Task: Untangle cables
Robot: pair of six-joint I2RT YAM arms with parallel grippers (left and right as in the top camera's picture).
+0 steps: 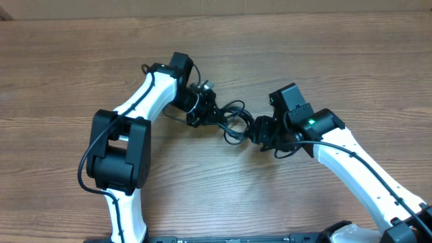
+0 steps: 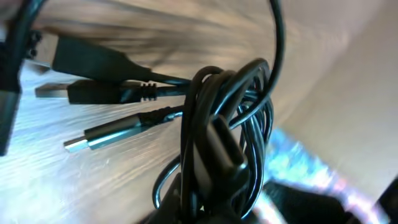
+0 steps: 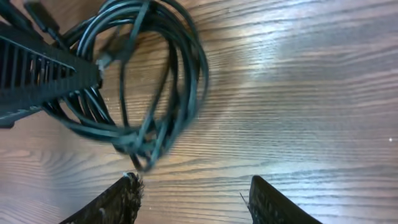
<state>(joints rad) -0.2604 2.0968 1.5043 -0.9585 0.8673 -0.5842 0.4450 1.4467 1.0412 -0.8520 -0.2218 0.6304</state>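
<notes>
Near counter centre, cables (image 1: 233, 121) lay bunched betw. both hands. Left hand (image 1: 217, 116) was clamped shut on cables; right hand (image 3: 193, 186) approx. half-open, empty, cables just ahead of it, toward left hand.

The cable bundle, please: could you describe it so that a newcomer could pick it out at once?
On the wooden table, look at the middle, where the two white arms meet. Between the left gripper, shut on it, and the open right gripper is the cable bundle: thin black loops, slimmer than the arms' own wires, with silver-tipped plugs.
</notes>
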